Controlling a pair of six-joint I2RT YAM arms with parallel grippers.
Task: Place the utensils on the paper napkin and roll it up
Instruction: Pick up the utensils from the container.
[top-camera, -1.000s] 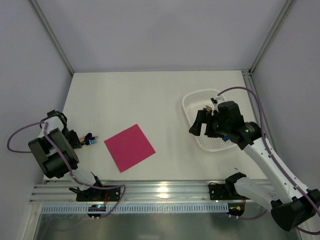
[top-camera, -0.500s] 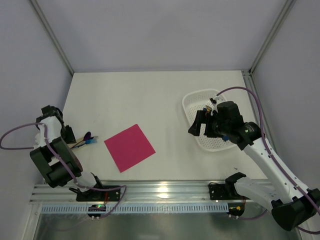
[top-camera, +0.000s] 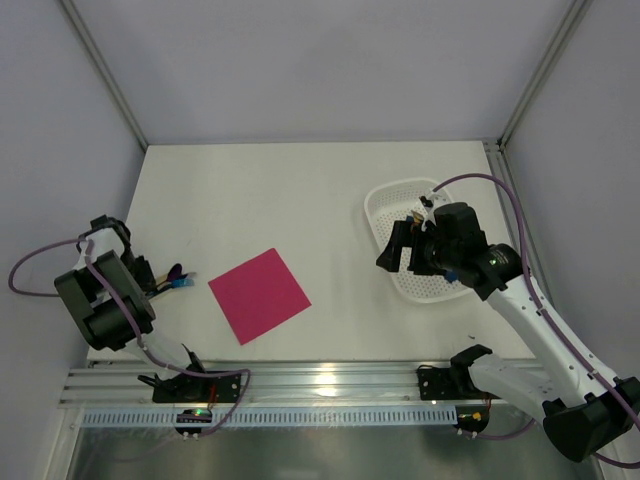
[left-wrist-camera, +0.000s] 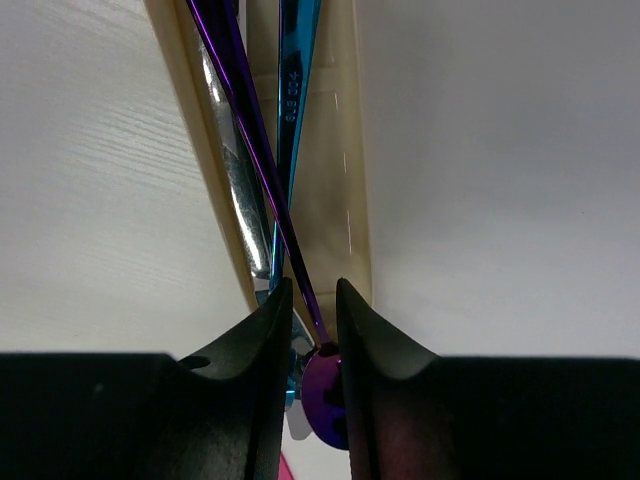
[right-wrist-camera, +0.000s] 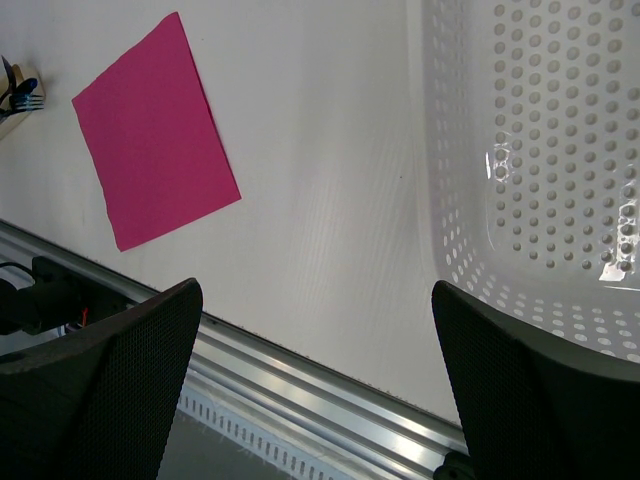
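L gripper (left-wrist-camera: 311, 292) narrow astride utensils (left-wrist-camera: 322, 395) (grip unclear); R gripper (right-wrist-camera: 312, 300) wide beside basket (right-wrist-camera: 530, 150).

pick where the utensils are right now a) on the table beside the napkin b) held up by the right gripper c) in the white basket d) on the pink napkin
a, the utensils lie on the table left of the napkin, at the tips of the left gripper.

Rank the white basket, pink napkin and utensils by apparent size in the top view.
1. white basket, largest though partly covered
2. paper napkin
3. utensils, by far the smallest
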